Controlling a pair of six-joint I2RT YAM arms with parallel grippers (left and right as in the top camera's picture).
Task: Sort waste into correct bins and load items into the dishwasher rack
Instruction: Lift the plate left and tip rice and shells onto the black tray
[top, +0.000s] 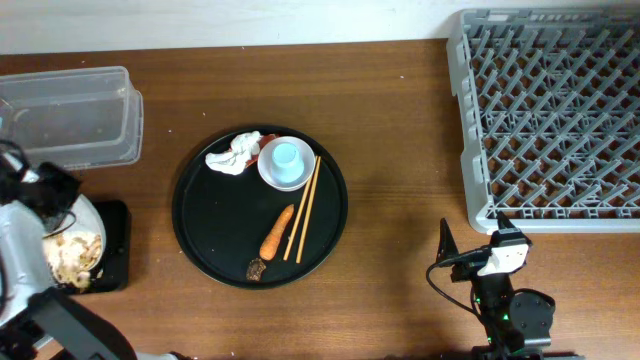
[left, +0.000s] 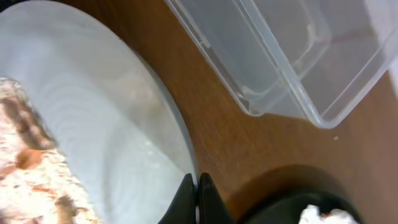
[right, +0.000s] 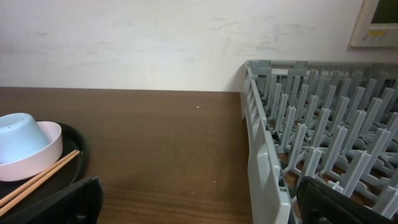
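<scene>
- pinched together right under the left wrist lens, the fingers of your left gripper were fully closed on the rim of the white plate, with no gap between them.
- rice and scraps sat in a heap on that plate, off to one side of the pinch point rather than beneath it.
- from overhead, the plate hung at the table's left side and overlapped the shallow black tray. only a strip of the tray showed on the side toward the table's middle.
- the clear tub lay beyond the plate toward the far edge, close to it but apart.
- that was the relation your next move turned on: the heap was over the black tray itself.
- a tip toward the tray looked the shorter way for the food than a carry to the tub.
- your right gripper stood spread wide with nothing in it, low beside the dishwasher rack and well apart from the plate, so this job fell to the left arm.
</scene>
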